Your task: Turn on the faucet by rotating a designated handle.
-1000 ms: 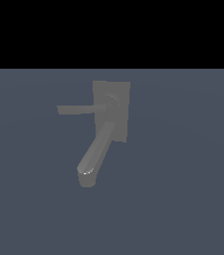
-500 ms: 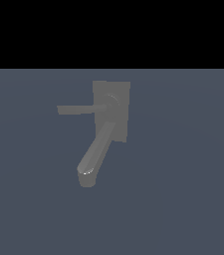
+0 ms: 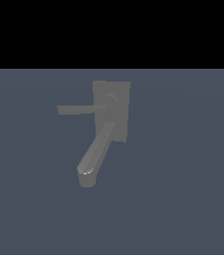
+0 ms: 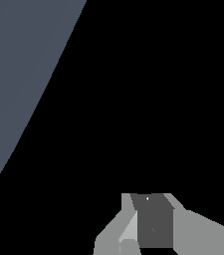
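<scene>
While the arm stays out of the exterior view, the faucet [image 3: 111, 112] stands alone on a slate-blue floor [image 3: 183, 199], handle [image 3: 81, 109] pointing toward that view's left, spout angled down. Gripper [image 4: 148, 234] shows partially in the wrist view; finger spread cannot be told. Nothing has shifted since the earlier frames.

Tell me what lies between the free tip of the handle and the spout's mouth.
Nothing: in the exterior view only bare blue-grey floor shows between the handle tip and the spout mouth.
</scene>
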Robot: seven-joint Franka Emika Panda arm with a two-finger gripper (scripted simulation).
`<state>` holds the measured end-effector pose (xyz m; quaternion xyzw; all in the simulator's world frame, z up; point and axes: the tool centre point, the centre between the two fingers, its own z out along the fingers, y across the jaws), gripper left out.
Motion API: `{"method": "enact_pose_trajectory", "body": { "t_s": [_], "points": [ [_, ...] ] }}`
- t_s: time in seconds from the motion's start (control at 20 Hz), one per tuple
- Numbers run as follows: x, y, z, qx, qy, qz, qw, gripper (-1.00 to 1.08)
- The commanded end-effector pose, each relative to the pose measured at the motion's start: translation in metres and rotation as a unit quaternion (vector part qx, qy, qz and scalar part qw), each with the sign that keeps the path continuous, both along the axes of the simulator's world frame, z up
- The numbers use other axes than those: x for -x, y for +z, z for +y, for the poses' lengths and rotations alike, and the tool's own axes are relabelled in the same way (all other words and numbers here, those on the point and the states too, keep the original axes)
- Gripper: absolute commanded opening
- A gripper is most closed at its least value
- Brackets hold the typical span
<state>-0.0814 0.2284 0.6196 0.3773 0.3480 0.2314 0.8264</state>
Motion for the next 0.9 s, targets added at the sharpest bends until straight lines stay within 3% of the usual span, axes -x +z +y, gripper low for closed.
{"method": "enact_pose_trajectory", "body": {
  "t_s": [0.0,0.25,0.45,0.85],
  "points": [
    [-0.003,-0.015,0.023,0.035,0.017,0.002,0.9992,-1.00],
    [-0.016,-0.062,0.060,0.107,0.042,0.022,0.9931,-1.00],
    [-0.031,-0.113,0.079,0.164,0.055,0.051,0.9836,-1.00],
    [-0.067,-0.244,0.076,0.266,0.063,0.143,0.9512,-1.00]
  ]
}}
